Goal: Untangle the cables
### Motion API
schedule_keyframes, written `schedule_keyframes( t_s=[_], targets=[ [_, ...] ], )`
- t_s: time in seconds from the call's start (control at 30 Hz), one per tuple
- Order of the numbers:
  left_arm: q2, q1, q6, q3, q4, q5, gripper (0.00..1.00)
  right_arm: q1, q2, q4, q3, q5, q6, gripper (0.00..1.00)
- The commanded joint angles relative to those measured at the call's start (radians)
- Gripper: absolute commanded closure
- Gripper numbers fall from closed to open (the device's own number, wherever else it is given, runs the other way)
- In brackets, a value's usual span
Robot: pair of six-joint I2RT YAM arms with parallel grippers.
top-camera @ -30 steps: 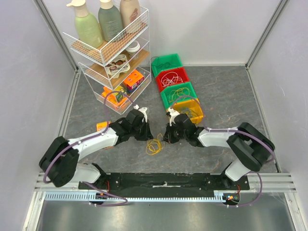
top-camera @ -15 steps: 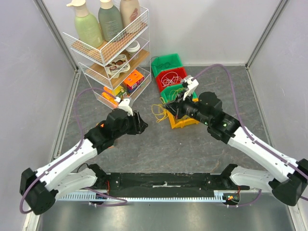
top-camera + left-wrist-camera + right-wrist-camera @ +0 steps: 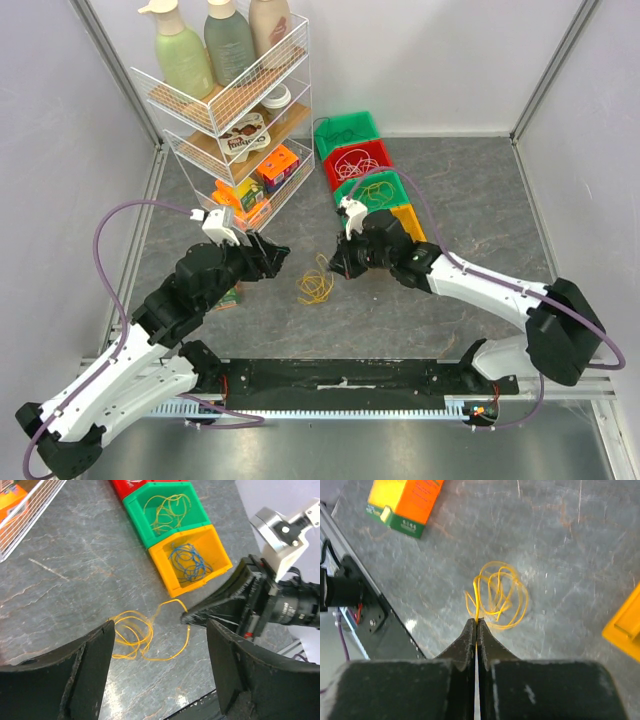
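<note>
A loopy yellow cable (image 3: pixel 315 288) lies on the grey table between the two arms, and it also shows in both wrist views (image 3: pixel 132 640) (image 3: pixel 498 594). My right gripper (image 3: pixel 338 270) (image 3: pixel 476 622) is shut on one strand of it, and the rest of the coil rests on the table just beyond the tips. My left gripper (image 3: pixel 276 258) (image 3: pixel 160 627) stands open, above and left of the coil, with nothing between its fingers. More cables lie in the bins: a blue one (image 3: pixel 187 562) and a yellow-green one (image 3: pixel 165 512).
A row of bins stands behind the right gripper: green (image 3: pixel 347 130), red (image 3: pixel 357 160), green (image 3: pixel 372 190), yellow (image 3: pixel 410 225). A white wire rack (image 3: pixel 230 120) with bottles and boxes fills the back left. An orange box (image 3: pixel 405 502) lies on the table by the left arm.
My left gripper opened as its arm drew back. My right gripper carried the yellow cable up toward the bins, then down and left onto the table.
</note>
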Motion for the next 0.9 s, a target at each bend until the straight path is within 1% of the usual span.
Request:
schedule_keyframes(
  t_s=[0.0, 0.1, 0.23, 0.37, 0.57, 0.6, 0.73, 0.87],
  targets=[
    [-0.001, 0.005, -0.057, 0.011, -0.06, -0.05, 0.19, 0.011, -0.095, -0.05, 0.105, 0.005, -0.03, 1.0],
    [0.021, 0.004, -0.049, -0.001, -0.035, -0.001, 0.2, 0.011, -0.095, -0.101, 0.173, -0.009, -0.066, 1.0],
    [0.066, 0.004, -0.025, -0.011, 0.012, 0.075, 0.24, 0.011, -0.099, -0.105, 0.222, -0.072, -0.072, 1.0],
    [0.117, 0.004, -0.005, -0.008, 0.056, 0.153, 0.22, 0.011, -0.118, -0.111, 0.26, -0.108, -0.072, 1.0],
    [0.16, 0.005, 0.017, 0.012, 0.082, 0.185, 0.2, 0.011, -0.141, -0.116, 0.302, -0.15, -0.081, 1.0],
    [0.163, 0.005, 0.02, 0.011, 0.085, 0.222, 0.2, 0.011, -0.142, -0.117, 0.303, -0.148, -0.084, 1.0],
    [0.167, 0.004, 0.015, 0.0, 0.085, 0.237, 0.3, 0.011, -0.15, -0.119, 0.316, -0.156, -0.084, 1.0],
    [0.167, 0.005, 0.003, -0.017, 0.094, 0.254, 0.36, 0.011, -0.161, -0.121, 0.323, -0.161, -0.084, 1.0]
  ],
)
